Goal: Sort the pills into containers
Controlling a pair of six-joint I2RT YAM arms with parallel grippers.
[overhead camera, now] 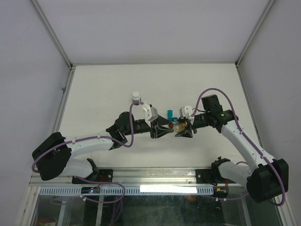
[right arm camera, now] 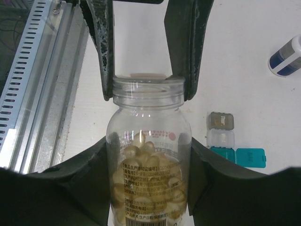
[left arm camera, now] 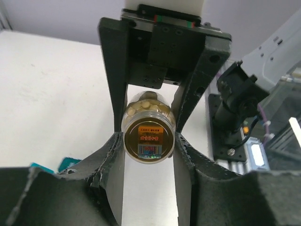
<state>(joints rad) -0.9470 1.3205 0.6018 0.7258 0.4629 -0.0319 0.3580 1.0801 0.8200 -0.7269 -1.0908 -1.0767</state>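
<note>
A clear pill bottle [right arm camera: 148, 113] hangs above the white worktop [overhead camera: 108, 84], held between the two arms where they meet near the middle. The right end effector [right arm camera: 149, 153] is clamped on the bottle's body, one finger on each side. The left end effector [left arm camera: 148, 143] is closed on the bottle's other end, its fingers pressing on the neck from both sides. Pale yellow pills [right arm camera: 146, 165] fill the lower part of the bottle. On the worktop just beyond the bottle lie the containers, close together in a short row: a small grey box [right arm camera: 221, 121], a clear one [right arm camera: 220, 138] next to it, then a teal box [right arm camera: 237, 157]. Farther off on the worktop is a blue-and-white bottle [right arm camera: 285, 59].
</note>
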